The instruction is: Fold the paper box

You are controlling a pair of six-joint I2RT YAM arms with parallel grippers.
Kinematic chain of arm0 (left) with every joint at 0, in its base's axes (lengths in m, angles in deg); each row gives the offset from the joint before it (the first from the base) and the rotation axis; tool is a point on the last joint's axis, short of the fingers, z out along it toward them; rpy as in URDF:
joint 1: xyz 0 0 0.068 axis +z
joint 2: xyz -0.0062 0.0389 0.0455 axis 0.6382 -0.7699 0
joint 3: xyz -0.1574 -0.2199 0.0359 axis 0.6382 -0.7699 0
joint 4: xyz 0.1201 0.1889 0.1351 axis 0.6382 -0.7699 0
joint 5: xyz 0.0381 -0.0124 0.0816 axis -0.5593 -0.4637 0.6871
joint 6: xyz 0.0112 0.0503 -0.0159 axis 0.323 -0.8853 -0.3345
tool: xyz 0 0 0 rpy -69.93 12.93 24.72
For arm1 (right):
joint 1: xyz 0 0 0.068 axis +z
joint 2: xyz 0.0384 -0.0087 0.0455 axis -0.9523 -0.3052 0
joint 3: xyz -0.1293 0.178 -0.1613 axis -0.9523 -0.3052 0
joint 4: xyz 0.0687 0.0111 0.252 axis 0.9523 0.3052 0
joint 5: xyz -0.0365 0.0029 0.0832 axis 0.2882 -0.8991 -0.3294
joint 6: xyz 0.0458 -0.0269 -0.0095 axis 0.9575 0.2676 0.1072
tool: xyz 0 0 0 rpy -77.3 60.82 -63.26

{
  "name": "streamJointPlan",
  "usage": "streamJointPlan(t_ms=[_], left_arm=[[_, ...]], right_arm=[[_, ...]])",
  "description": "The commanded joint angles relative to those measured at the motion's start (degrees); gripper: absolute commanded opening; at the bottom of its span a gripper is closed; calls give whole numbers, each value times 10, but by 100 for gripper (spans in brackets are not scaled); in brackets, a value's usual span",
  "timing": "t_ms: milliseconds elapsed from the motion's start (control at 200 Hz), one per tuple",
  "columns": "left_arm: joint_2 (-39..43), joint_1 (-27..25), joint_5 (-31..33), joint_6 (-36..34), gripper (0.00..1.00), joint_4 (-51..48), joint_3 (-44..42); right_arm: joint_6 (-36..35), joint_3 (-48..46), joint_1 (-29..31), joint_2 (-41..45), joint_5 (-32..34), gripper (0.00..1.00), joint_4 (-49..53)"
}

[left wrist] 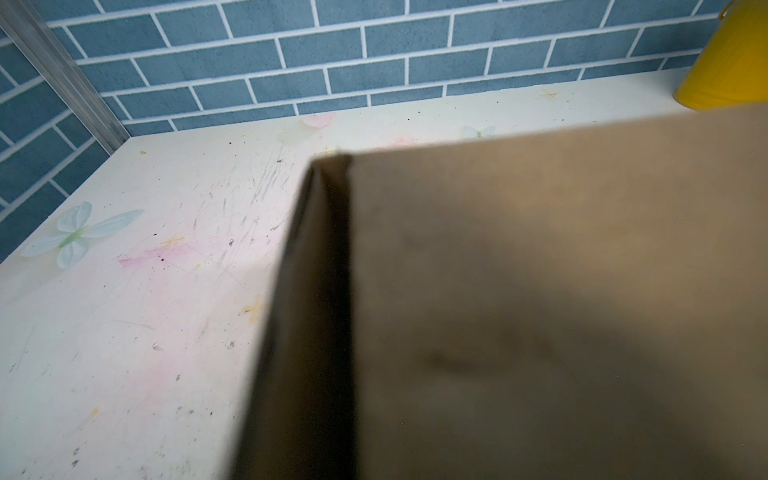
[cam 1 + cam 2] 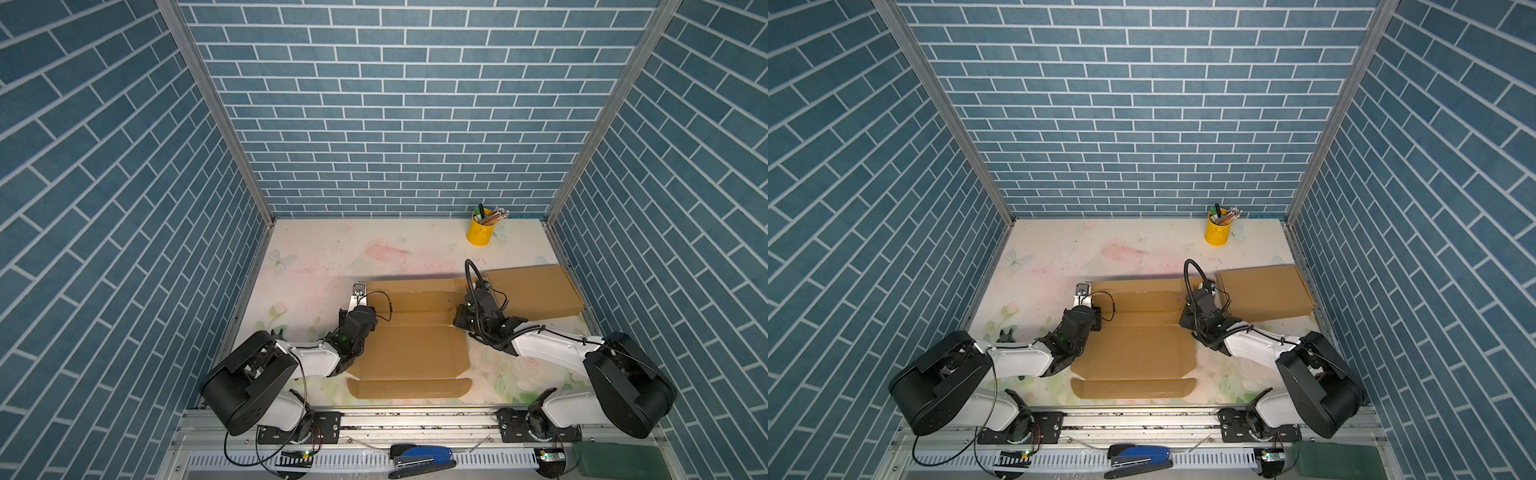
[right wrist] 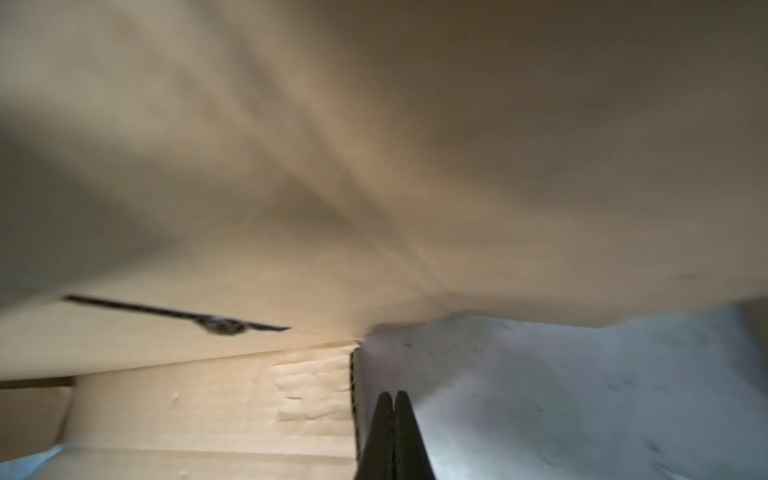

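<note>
1. Top view: the paper box (image 2: 411, 345) is lower centre, rear wall (image 2: 407, 286) up, front flap (image 2: 409, 388) flat. Early days! The left gripper (image 2: 359, 289) is pressed together at the wall's left end.
2. Left wrist: the wall fills the right of frame, and whether it's gripped is unclear.
3. Right wrist: the right gripper (image 3: 392, 419) is pressed together and empty, bottom centre.

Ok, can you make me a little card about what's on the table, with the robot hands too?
Paper box: brown, mostly flat and unfolded, middle of the table
Left gripper: shut, at the box's far left corner; cannot tell if it pinches the card
Right gripper: shut, at the box's far right side, with the box's card above it
Other box: brown, looks closed, far right
Yellow cup: pencils inside, at the back
Stapler: blue, below the table's front edge
</note>
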Motion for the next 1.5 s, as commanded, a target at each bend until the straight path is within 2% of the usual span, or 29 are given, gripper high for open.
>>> streamJointPlan(t_ms=[0,120,275,380,510,685,855,1050,1180,1320,1495], left_arm=[[-16,-2,-10,-17,0,-44,4],[-19,-2,-11,-15,0,-44,4],[-21,-3,-11,-13,0,-43,2],[-19,-2,-9,-14,0,-49,2],[-18,-2,-11,-13,0,-52,2],[-21,-2,-13,-13,0,-58,9],[-20,-1,-18,-14,0,-72,13],[-17,5,-40,-14,0,-91,20],[-16,6,-46,-18,0,-98,25],[-18,8,-49,-22,0,-99,26],[-21,9,-53,-22,0,-101,31]], right_arm=[[36,10,11,-8,-51,0,-65],[53,6,12,-16,-87,0,-109],[40,1,9,0,-104,0,-99],[6,-5,-13,47,-129,0,-37],[-86,10,-61,136,-158,4,115],[-234,67,-116,228,-177,19,287],[-338,140,-175,252,-174,44,380],[-387,147,-248,251,-217,57,353],[-420,114,-272,253,-233,58,288],[-458,96,-276,223,-305,59,225],[-536,106,-278,151,-312,57,215]])
